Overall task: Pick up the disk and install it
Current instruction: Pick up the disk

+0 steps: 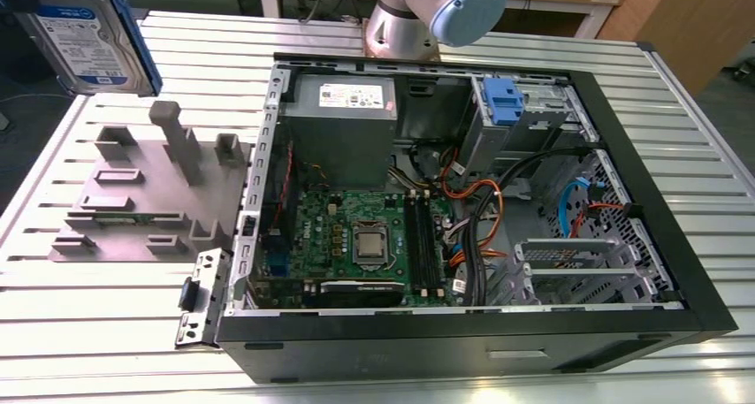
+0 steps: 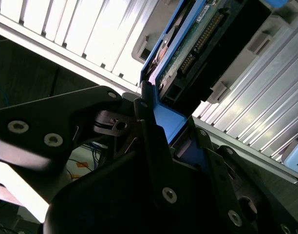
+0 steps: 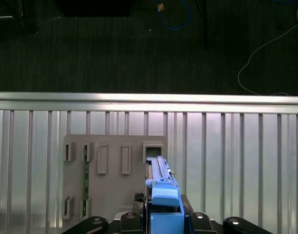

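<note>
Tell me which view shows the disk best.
The exterior view: the disk shows its labelled face and a blue side rail. The second wrist view shows its connector edge close up; the first wrist view sees the disk edge-on, mostly blue rail.

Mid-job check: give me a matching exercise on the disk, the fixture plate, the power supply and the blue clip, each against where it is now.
Things:
1. disk
2. grey fixture plate
3. power supply
4. blue clip

Places:
A. inside the computer case, toward the exterior view's left
B. flat on the table, beside the computer case
C. held in the gripper, off the table
D. inside the computer case, toward the exterior view's right

Pairs: 1-C, 2-B, 3-A, 4-D
</note>
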